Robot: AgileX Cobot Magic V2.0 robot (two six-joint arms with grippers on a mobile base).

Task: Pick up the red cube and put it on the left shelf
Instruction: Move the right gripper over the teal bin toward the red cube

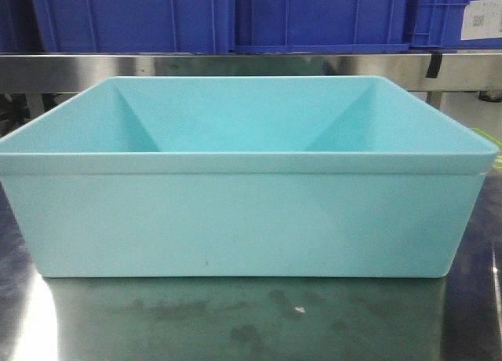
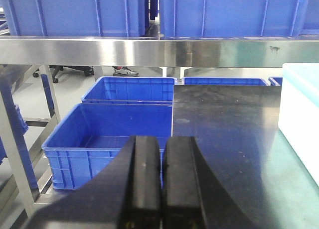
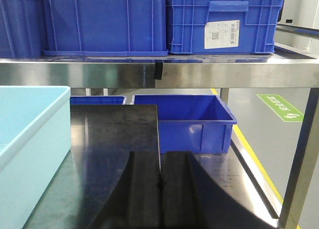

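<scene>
Left gripper point(image 2: 161, 181), left of the tub point(image 1: 235, 220), fingers pressed together, empty; right gripper point(image 3: 160, 186), right of the tub, likewise together; red cube's place cannot be told; shelf point(image 1: 196, 65) behind the tub bears blue crates point(image 1: 314, 16).

Bright, even light — glare on steel rail point(image 2: 124, 52); front view slightly soft.

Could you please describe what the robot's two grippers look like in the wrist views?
Both the left gripper and the right gripper show two matte black fingers with rounded tips, each widening in a curve toward its base. No cables, labels or markings are visible on them, and the arms themselves are out of view.
</scene>
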